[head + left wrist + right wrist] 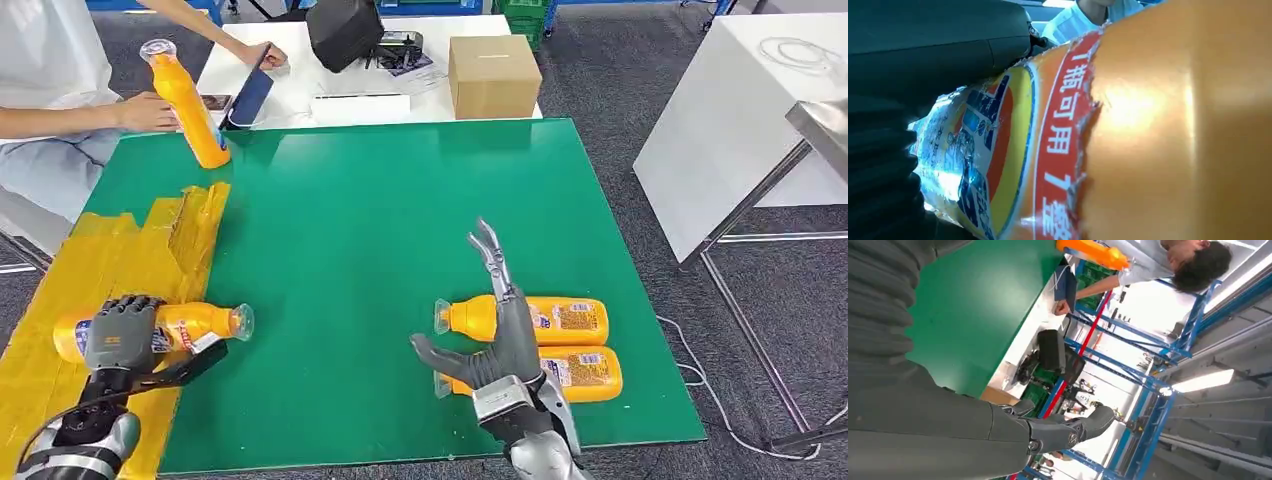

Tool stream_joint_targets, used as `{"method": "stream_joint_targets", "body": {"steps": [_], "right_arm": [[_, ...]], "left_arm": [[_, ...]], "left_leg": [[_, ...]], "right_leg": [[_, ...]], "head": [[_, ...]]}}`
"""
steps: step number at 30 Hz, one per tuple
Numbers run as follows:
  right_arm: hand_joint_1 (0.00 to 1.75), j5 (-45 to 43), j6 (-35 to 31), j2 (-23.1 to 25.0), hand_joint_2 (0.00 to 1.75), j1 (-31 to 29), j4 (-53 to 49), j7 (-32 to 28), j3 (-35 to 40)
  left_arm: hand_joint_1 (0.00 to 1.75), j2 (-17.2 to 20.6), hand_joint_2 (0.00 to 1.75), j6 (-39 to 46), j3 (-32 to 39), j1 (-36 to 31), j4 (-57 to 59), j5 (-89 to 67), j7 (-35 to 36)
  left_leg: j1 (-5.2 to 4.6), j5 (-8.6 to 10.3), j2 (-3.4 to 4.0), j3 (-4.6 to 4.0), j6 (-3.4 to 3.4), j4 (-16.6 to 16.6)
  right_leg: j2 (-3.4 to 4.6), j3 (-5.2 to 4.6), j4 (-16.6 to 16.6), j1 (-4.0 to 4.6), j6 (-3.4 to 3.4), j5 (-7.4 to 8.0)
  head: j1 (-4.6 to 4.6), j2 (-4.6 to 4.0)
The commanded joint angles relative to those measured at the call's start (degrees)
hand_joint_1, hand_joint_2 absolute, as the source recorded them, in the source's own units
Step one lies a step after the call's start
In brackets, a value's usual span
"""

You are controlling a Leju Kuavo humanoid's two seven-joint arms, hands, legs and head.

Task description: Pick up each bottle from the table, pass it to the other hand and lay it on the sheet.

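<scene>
our left robot hand [120, 335] grips an orange bottle [190, 325] lying on the yellow sheet [40, 380] at the green bench [350, 220] edge. our right robot hand [495, 345] hovers wide, holding nothing, above two orange bottles [575, 345] lying side by side. another bottle [188, 100] stands upright at the far corner.

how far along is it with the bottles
No bottle lies free on the yellow sheet yet. The left hand grips one bottle lying at the sheet's edge. The right hand hovers open over two bottles on the green table. A fourth bottle stands upright.
</scene>
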Motion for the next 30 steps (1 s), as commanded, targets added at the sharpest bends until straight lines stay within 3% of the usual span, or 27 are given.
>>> {"method": "stream_joint_targets", "body": {"steps": [1, 15, 20, 30], "right_arm": [[0.00, 0.28, 0.10, 0.05, 1.75, -2.19, 3.77, 0.50, 0.19], [0.00, 1.12, 0.86, -0.43, 1.75, -2.49, 4.93, 1.39, 0.36], [0.00, 1.28, 0.32, -0.53, 1.75, -2.47, 5.48, 1.37, 0.58], [0.00, 1.27, -0.19, -0.73, 1.75, -2.76, 6.06, 1.35, 0.94]], "left_arm": [[0.00, -0.99, 1.75, -1.12, -4.41, -2.49, 6.92, -1.44, 1.39], [0.00, -1.88, 1.75, 3.52, -3.34, -2.18, 6.60, -0.31, 1.59], [0.00, -4.28, 1.75, 10.60, -0.62, -0.92, 4.10, 4.01, -1.24], [0.00, -6.57, 1.75, 11.35, 4.25, 1.28, -3.28, 3.61, -4.70]], "left_leg": [[-0.01, 0.01, 0.03, 0.14, 0.03, -0.08], [0.00, 0.02, -0.05, 0.23, 0.02, -0.08], [-0.01, 0.03, -0.07, 0.21, 0.02, -0.08], [0.02, 0.00, -0.01, 0.04, 0.02, -0.02]], "right_leg": [[-0.05, 0.15, -0.09, 0.01, -0.04, 0.01], [-0.18, 0.28, -0.09, 0.02, -0.04, 0.00], [-0.19, 0.26, -0.09, 0.01, -0.03, 0.00], [-0.17, 0.09, -0.07, 0.04, -0.03, -0.01]], "head": [[0.00, 0.00], [0.00, 0.00], [0.00, 0.00], [0.00, 0.00]]}}
